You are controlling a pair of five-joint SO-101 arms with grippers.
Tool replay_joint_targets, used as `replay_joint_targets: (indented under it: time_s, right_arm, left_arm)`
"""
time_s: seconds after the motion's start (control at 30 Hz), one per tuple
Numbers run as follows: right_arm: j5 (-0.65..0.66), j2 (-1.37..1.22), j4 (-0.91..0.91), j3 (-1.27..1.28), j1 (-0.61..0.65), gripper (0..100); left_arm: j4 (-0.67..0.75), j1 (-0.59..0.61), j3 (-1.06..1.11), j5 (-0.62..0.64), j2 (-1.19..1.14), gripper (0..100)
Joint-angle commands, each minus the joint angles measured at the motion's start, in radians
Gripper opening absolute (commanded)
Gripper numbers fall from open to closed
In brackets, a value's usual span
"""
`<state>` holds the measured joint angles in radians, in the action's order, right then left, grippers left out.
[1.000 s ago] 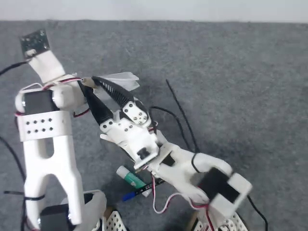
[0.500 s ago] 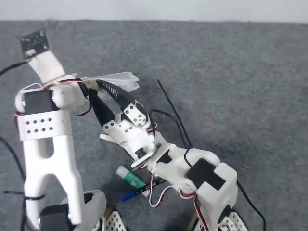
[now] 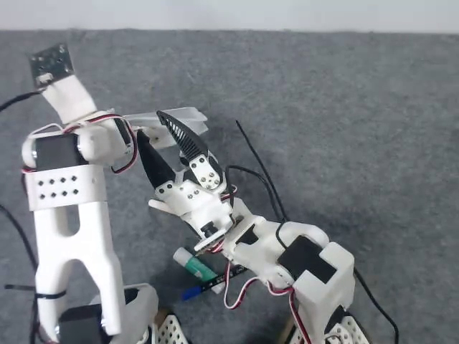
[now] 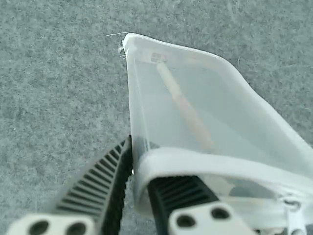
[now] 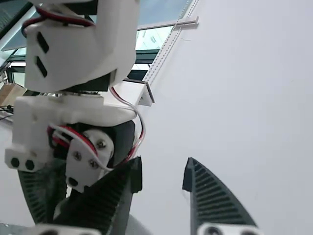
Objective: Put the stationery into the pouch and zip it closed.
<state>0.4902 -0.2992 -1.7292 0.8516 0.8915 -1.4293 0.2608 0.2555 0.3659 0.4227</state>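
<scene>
Grey felt-like table surface (image 3: pixel 344 107), seen from above: the left gripper (image 4: pixel 139 164) pinches the zip rim of a translucent white plastic pouch (image 4: pixel 195 98), upper left of centre, with a beige pencil-like stick (image 4: pixel 183 107) inside. Just beside it, the right gripper (image 5: pixel 162 169) stands spread apart. A white-and-green glue stick (image 3: pixel 193 263) and a blue-tipped pen (image 3: pixel 197 289) lie lower centre.

No legible text, label, number or sign on anything.

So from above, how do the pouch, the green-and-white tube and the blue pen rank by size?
1. pouch, partly hidden
2-3. green-and-white tube and blue pen: too alike to rank; pen partly under an arm.
</scene>
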Motion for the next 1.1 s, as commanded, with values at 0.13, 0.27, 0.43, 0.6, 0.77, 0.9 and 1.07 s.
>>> replay_joint_targets:
  time_s: [0.13, 0.27, 0.43, 0.6, 0.77, 0.9, 1.07]
  right_arm:
    - [0.072, 0.163, 0.035, 0.091, -0.015, 12.7]
    - [0.072, 0.231, 0.153, 0.100, -0.053, 12.7]
    - [0.072, 0.321, 0.289, 0.121, -0.104, 12.7]
    - [0.072, 0.475, 0.479, 0.201, -0.107, 12.7]
    - [0.072, 0.685, 0.705, 0.287, -0.107, 12.6]
    - [0.072, 0.860, 0.911, 0.338, -0.107, 12.6]
    - [-0.038, 1.059, 1.181, 0.377, -0.122, 12.6]
  left_arm:
    - [0.115, 0.063, 0.015, -0.011, 0.048, 1]
    - [0.118, 0.074, 0.019, -0.008, 0.048, 1]
    - [0.118, 0.074, 0.021, -0.006, 0.048, 1]
    - [0.126, 0.084, 0.021, -0.006, 0.048, 1]
    - [0.133, 0.097, 0.021, -0.006, 0.048, 1]
    - [0.133, 0.097, 0.021, -0.006, 0.048, 1]
    - [0.133, 0.097, 0.021, -0.006, 0.048, 1]
